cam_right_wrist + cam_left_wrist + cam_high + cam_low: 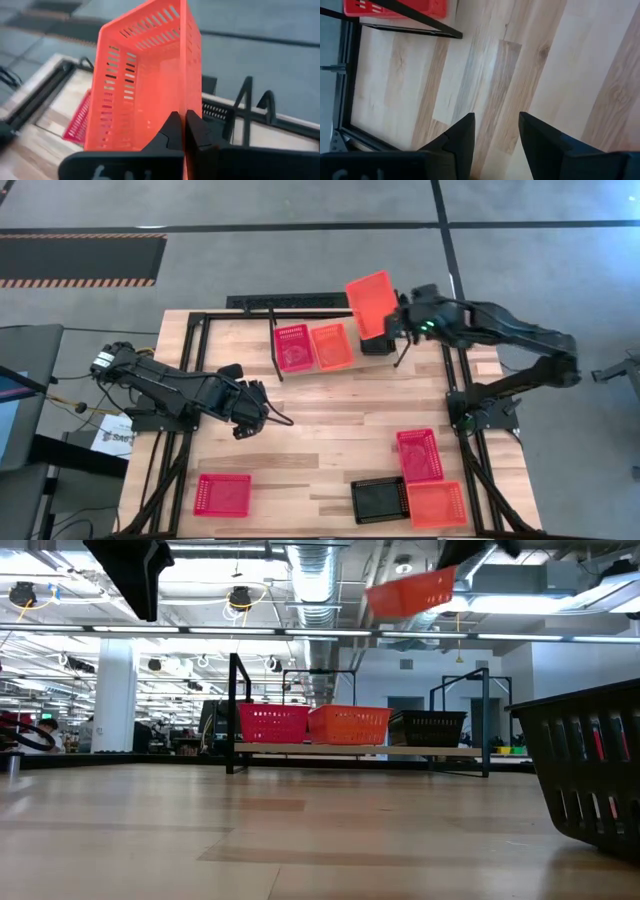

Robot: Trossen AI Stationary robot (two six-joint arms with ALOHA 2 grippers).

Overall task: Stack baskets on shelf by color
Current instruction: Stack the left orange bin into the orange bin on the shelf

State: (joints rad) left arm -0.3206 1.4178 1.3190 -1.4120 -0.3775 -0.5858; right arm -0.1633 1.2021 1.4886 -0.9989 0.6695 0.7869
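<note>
Left of the shelf (300,308), the left gripper (252,402) waits well above the table (320,430) with its fingers apart and nothing in them. On the shelf sit a pinkish-red basket (293,347), then an orange basket (332,346), then a black basket (430,727) at the right end. Above the shelf's right end, the right gripper (396,321) pinches one wall of a second orange basket (371,304), which hangs tilted in the air. That thin pinch could slip and the basket could fall. If it comes down tilted, it may catch the shelf's wire frame or land on the black basket, not the orange one.
</note>
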